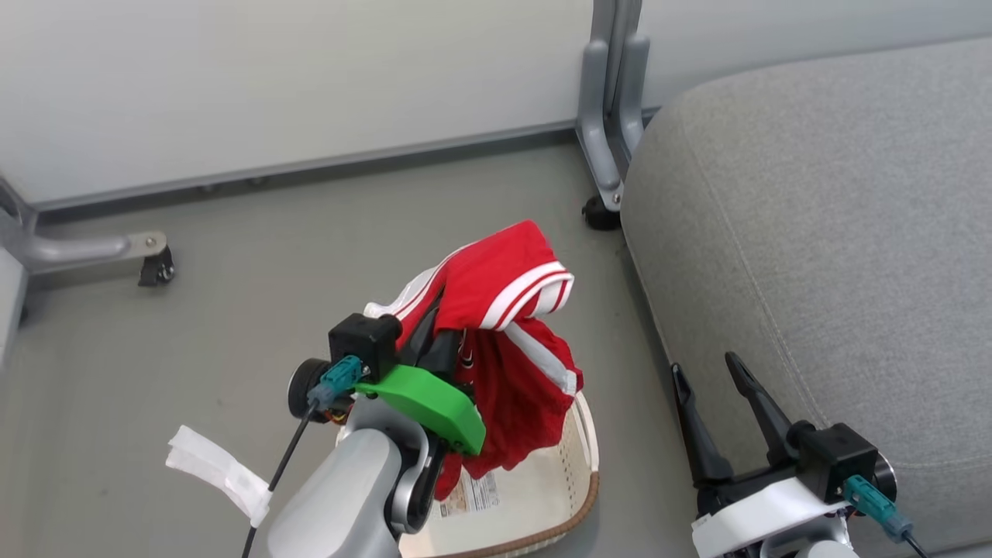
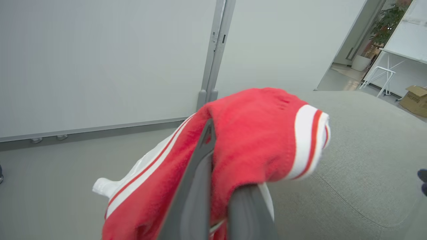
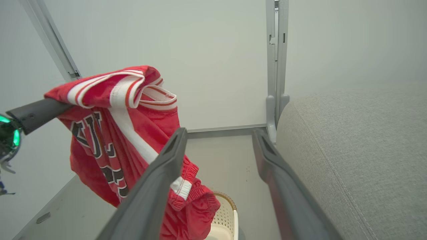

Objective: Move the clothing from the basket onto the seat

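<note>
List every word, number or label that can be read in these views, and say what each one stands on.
"UL": dark, white-edged letters on the red jersey; the rest of the lettering is lost in the folds.
Label on the floor of the basket: the print is too small to read.
Cardboard box in the far background: the dark print is too blurred to read.

Red jersey [image 3: 126, 133] hanging at left of frame, basket [image 3: 228, 213] beneath at bottom centre, right gripper [image 3: 220, 133] fingers spread, grey seat [image 3: 350, 150] at right
</note>
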